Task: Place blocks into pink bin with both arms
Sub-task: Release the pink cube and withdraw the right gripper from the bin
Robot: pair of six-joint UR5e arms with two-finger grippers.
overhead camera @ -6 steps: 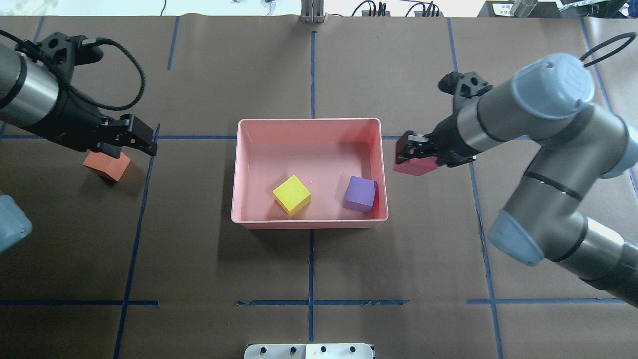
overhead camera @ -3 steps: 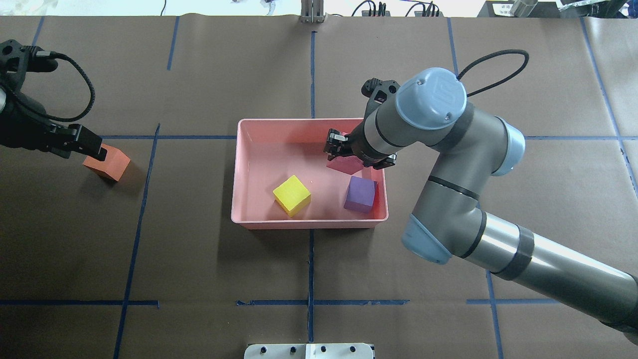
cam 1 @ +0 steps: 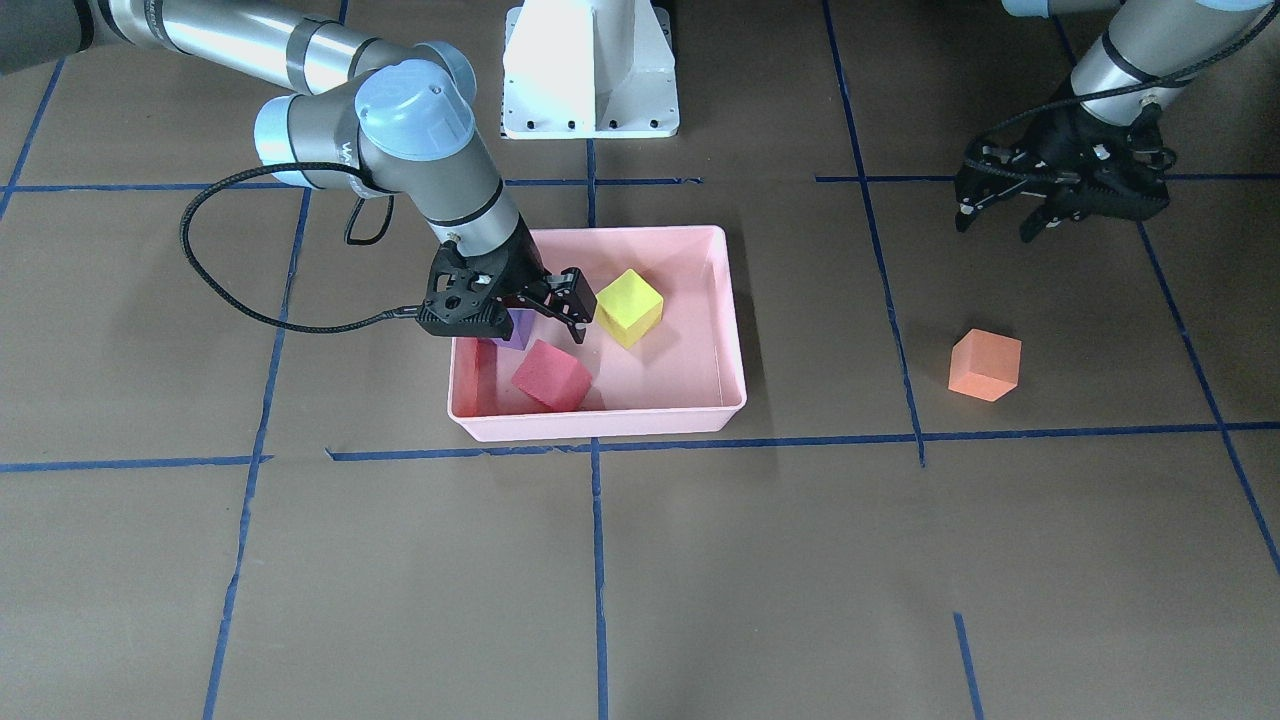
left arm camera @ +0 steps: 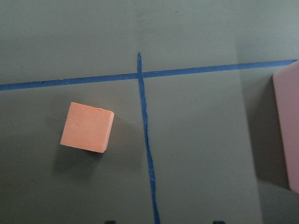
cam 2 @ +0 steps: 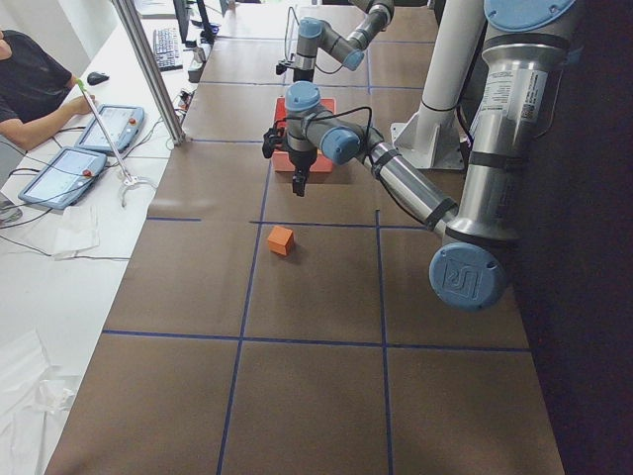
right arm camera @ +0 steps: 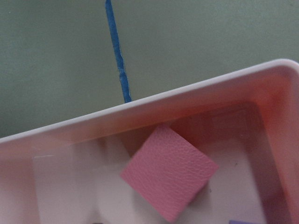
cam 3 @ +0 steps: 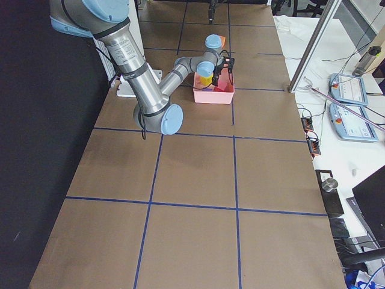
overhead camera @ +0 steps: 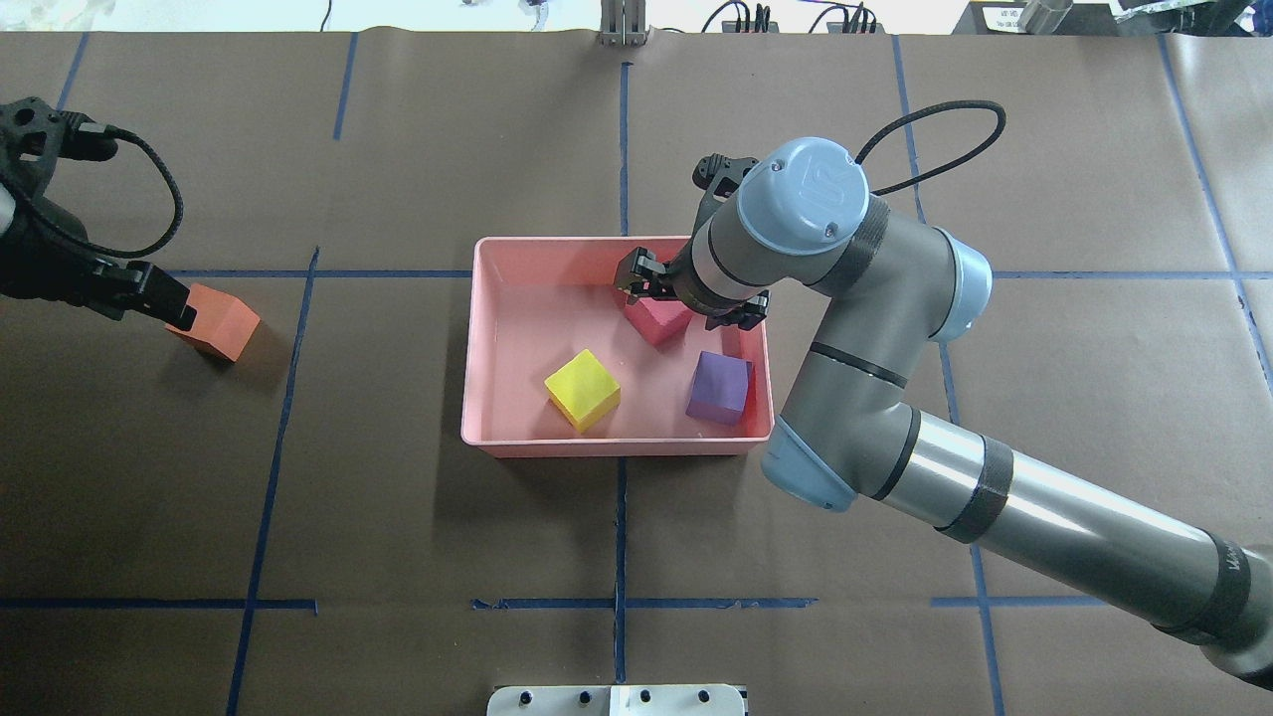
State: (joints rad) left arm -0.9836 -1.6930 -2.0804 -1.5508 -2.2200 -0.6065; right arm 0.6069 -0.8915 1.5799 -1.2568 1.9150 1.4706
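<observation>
Right tool (cam 1: pixel 555 305): jaws spread and empty, low over the pink bin (cam 1: pixel 600 428).
Red-pink cube (cam 1: pixel 550 375): half a second ago clamped in that tool, now loose on the bin floor, at 1 o'clock from centre in the overhead view.
Yellow-green cube (cam 1: pixel 630 305), purple cube (overhead camera: pixel 718 386): unmoved inside.
Left tool (cam 1: pixel 1060 195): jaws apart, has moved toward 9 o'clock.
Orange cube (cam 1: pixel 985 365): on the desk at 9 o'clock, the last one outside.

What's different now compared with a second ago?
The right end effector carried the red-pink cube inward over the pink bin and let it go; it lies inside. The left end effector moved closer to the orange cube. The yellow cube, purple cube, orange cube and bin stayed put.
</observation>
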